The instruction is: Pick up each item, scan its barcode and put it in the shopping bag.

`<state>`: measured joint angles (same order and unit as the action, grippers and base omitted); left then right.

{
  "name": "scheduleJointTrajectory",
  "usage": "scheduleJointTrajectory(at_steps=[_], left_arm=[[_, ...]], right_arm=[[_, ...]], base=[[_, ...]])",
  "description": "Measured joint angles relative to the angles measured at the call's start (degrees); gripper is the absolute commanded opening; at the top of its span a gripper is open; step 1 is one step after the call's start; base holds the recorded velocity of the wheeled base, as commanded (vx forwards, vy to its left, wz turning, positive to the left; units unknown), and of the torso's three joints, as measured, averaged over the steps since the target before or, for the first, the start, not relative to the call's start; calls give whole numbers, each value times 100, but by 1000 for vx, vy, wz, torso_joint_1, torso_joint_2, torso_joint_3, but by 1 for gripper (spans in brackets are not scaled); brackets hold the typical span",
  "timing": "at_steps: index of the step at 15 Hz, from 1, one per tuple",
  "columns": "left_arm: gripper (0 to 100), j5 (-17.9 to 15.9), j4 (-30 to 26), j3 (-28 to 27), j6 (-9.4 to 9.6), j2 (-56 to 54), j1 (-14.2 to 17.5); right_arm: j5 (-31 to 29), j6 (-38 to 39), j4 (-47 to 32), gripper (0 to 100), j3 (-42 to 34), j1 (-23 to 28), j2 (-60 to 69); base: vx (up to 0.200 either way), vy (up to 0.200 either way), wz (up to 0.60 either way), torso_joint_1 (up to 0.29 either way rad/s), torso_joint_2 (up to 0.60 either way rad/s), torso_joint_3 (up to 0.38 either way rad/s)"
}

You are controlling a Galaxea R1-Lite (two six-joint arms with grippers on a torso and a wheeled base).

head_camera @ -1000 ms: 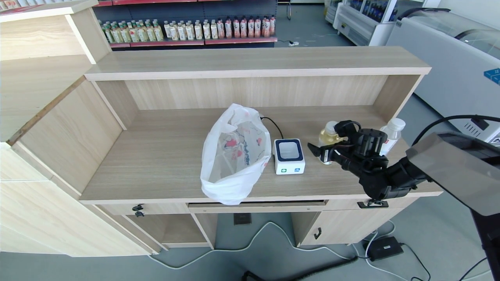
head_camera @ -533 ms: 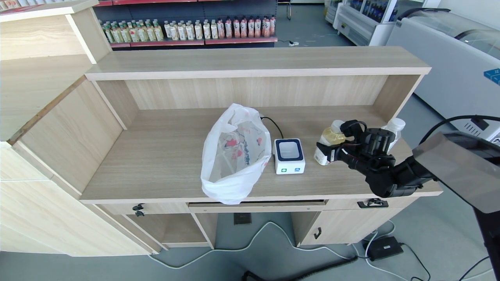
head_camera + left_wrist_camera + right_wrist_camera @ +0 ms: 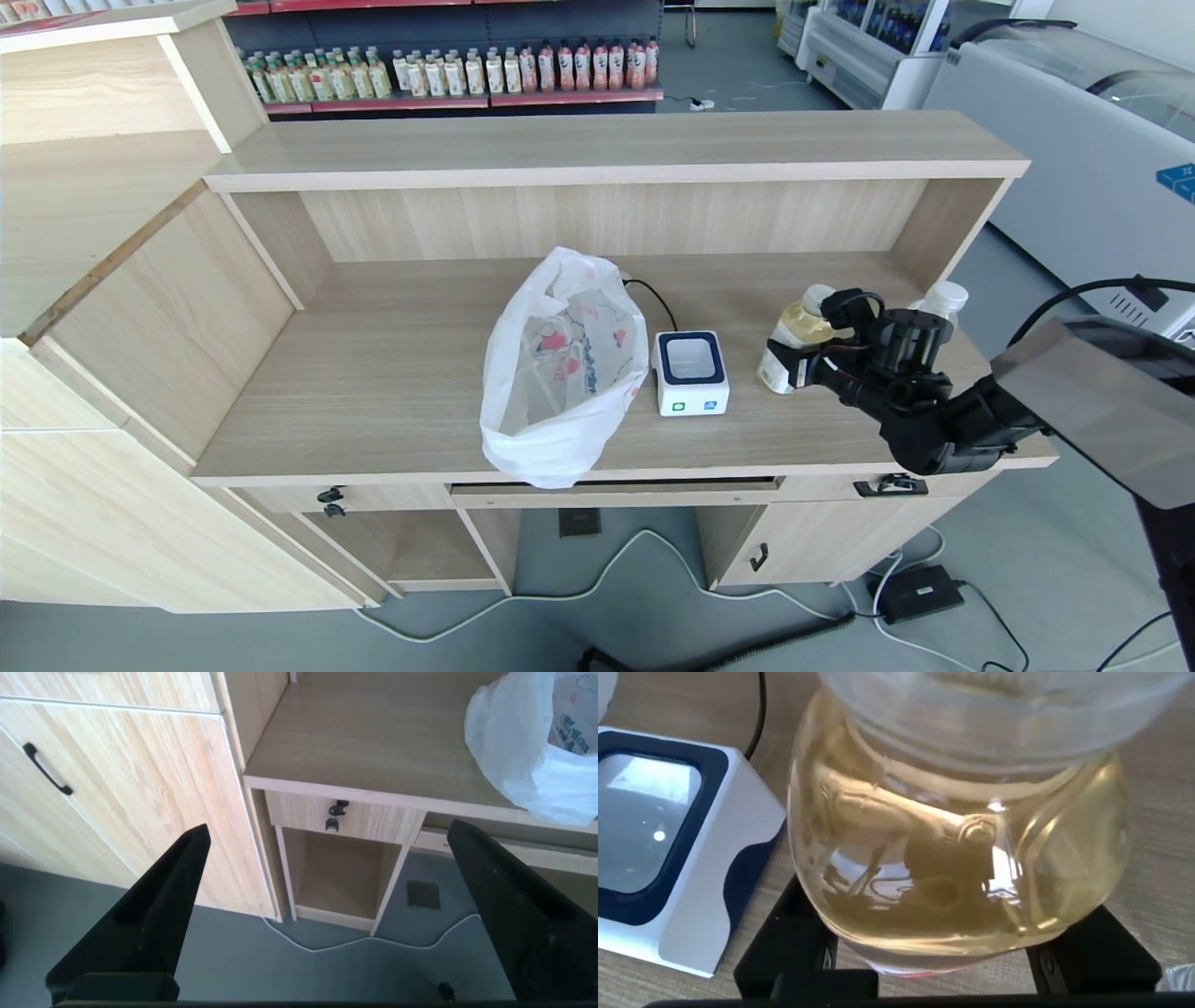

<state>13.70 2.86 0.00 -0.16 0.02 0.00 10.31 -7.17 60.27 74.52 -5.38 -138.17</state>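
A: Entry: yellow drink bottle point(image 3: 792, 329). Change?
B: The right gripper point(image 3: 805, 362), a second ago spread either side of it, is now clamped on its lower body. The bottle is tipped, cap toward the wrist.
A: Meaning?
B: Grasp likely done, scan due. Scanner point(image 3: 691, 371) just beyond the fingertips, shopping bag point(image 3: 560, 373) past that. Left gripper point(image 3: 327, 831): spread wide, empty.
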Motion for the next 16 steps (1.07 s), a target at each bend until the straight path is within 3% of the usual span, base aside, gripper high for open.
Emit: scheduleJointTrajectory(at_steps=[4,9,12,16], left_arm=[[100,1,0,0,0,0,0],[100,1,0,0,0,0,0],[100,1,0,0,0,0,0],[100,0,2,0,0,0,0]], right_arm=[[518,104,-148,0,-532,15,564],[1256,1581,-1476,0,-667,39,2224],[2406,2651,-2242,0,-774,180,3384],[4330,3539,-2470,0,-1488,312,4845]], base=[[0,0,0,0,0,0],[0,0,0,0,0,0],[0,0,0,0,0,0],[0,0,0,0,0,0]])
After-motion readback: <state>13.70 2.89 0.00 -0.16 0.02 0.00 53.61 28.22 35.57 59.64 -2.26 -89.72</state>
